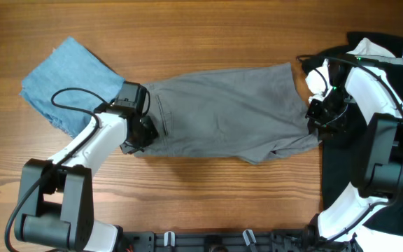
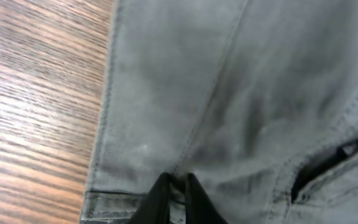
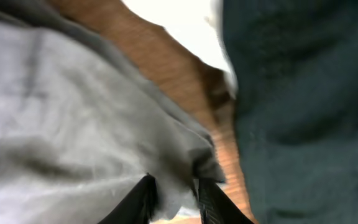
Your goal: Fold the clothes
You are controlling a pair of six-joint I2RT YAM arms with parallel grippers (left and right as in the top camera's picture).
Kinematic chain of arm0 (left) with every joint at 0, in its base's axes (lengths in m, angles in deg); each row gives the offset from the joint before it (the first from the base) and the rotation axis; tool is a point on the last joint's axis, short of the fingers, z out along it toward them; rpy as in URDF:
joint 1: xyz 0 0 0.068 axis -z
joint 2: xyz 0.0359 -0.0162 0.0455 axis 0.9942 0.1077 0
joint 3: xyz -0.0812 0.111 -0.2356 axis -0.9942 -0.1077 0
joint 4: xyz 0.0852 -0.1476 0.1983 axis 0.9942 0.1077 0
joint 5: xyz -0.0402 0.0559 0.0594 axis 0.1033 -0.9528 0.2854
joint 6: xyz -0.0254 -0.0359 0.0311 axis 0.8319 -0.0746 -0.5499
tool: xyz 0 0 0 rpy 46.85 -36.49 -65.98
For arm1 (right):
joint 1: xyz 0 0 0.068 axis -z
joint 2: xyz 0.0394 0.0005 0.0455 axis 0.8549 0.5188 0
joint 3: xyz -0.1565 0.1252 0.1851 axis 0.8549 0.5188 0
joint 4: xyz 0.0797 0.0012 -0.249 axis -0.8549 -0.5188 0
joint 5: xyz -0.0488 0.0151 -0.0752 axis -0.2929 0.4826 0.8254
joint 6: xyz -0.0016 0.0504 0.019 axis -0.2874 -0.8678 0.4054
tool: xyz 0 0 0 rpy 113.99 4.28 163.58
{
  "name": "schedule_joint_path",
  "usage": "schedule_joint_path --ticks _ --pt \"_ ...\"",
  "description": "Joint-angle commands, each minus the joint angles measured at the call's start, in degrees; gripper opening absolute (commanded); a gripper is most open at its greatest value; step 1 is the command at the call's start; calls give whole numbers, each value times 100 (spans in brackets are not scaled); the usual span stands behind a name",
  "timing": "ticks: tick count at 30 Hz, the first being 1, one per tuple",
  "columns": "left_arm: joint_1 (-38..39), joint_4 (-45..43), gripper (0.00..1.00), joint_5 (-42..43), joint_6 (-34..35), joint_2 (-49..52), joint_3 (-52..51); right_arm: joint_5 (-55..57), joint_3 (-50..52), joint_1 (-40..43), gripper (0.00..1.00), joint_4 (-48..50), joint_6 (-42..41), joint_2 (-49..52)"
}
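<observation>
Grey trousers (image 1: 222, 112) lie spread flat across the middle of the wooden table, waistband to the left. My left gripper (image 1: 140, 133) is at the waistband end, and in the left wrist view its fingers (image 2: 178, 180) are pinched shut on the grey fabric (image 2: 229, 93) by the waistband seam. My right gripper (image 1: 315, 119) is at the right-hand leg end. In the blurred right wrist view its fingers (image 3: 176, 183) are opening, with a bunched corner of the grey cloth (image 3: 73, 124) between them.
A folded blue denim piece (image 1: 65, 77) lies at the far left, behind my left arm. A pile of dark clothes (image 1: 390, 140) with a white item (image 1: 369, 47) covers the right side, and its dark fabric also shows in the right wrist view (image 3: 303, 93).
</observation>
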Motion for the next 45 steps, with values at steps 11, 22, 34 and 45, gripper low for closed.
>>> schedule_joint_path --ticks 11,22,34,45 --pt "568 151 9 1062 -610 -267 1091 -1268 -120 -17 49 173 603 -1845" --pt "739 107 4 918 -433 1145 1034 -2273 1351 -1292 4 1156 531 -1755" --pt "435 210 4 638 -437 1451 1047 -962 2697 -1228 4 1884 -732 -1628" --pt "-234 1082 4 1580 -1154 863 1926 -1749 1488 -990 4 1552 680 -2780"
